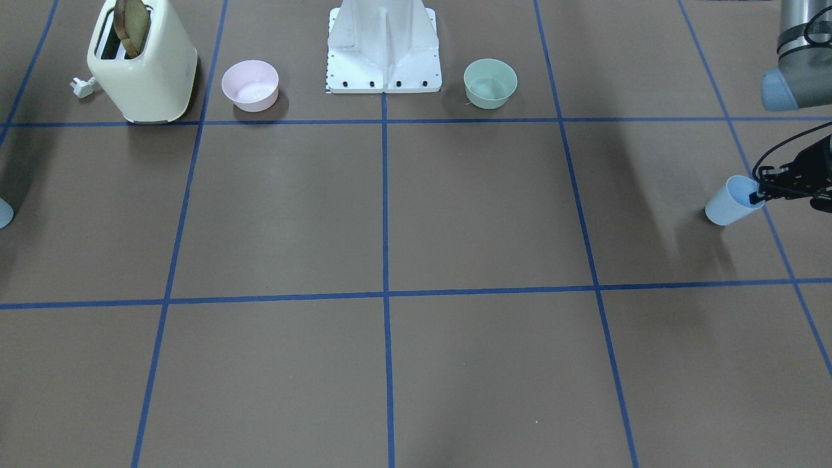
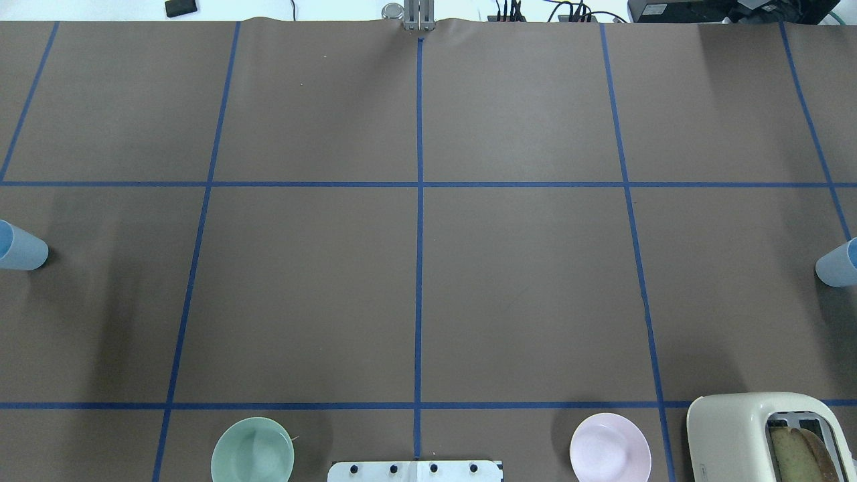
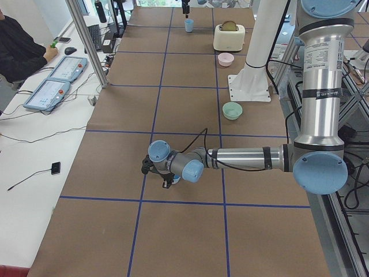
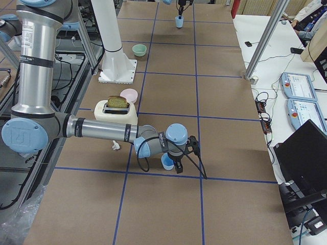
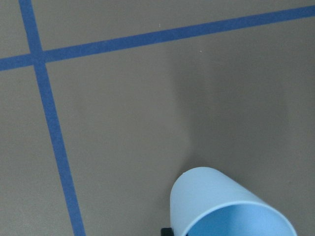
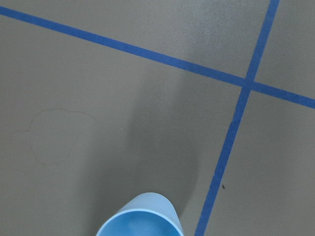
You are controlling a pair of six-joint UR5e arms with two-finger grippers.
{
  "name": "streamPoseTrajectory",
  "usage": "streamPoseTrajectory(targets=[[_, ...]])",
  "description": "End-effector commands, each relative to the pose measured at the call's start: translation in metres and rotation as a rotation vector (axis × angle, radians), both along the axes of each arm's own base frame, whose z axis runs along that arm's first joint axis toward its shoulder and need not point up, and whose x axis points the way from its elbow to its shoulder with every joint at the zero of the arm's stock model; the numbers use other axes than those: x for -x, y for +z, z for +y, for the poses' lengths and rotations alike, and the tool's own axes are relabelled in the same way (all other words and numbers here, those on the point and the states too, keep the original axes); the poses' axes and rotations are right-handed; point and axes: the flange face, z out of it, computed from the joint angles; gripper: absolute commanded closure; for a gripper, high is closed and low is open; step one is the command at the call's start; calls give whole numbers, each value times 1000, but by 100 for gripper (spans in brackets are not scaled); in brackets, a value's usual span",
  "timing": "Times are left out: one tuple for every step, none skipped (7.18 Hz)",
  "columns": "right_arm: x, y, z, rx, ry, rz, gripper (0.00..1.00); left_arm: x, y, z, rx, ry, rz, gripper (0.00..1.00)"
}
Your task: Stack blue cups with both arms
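Observation:
One blue cup point(image 1: 733, 201) is at the table's end on my left side, also seen in the overhead view point(image 2: 20, 247) and the left wrist view point(image 5: 224, 209). My left gripper point(image 1: 762, 193) is shut on its rim, one finger inside and one outside. The other blue cup point(image 4: 167, 161) stands at the opposite end and also shows in the overhead view point(image 2: 837, 263) and the right wrist view point(image 6: 141, 219). My right gripper point(image 4: 179, 159) is just above that cup's rim. It is open.
A cream toaster point(image 1: 142, 62) holding toast, a pink bowl point(image 1: 250, 85) and a mint-green bowl point(image 1: 490, 83) stand along the robot's side, either side of the white base stand point(image 1: 383, 49). Blue tape lines grid the brown table.

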Motion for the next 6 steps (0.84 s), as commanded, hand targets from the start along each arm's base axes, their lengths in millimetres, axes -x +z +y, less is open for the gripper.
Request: streamPoseTrajectory(targets=[[2,0,0,-4,-7,-1,0,-2,-38,-6,-11,-22,23,100],[3,0,0,-4,-8,-1,0,-3,-75,-8,36,-65,34,100],[3,0,1,-13,-18,2,0,-4,-117,-10,89,-114,34,100],[6,2,1,-45,-53,9,0,-9,-156,-24,123,-162,48,100],[7,7,2,-49,-61,11,0,-29,-193,-45,167,-196,60,100],[11,14,3,-69,-68,8,0,-58,-231,-60,201,-201,66,100]])
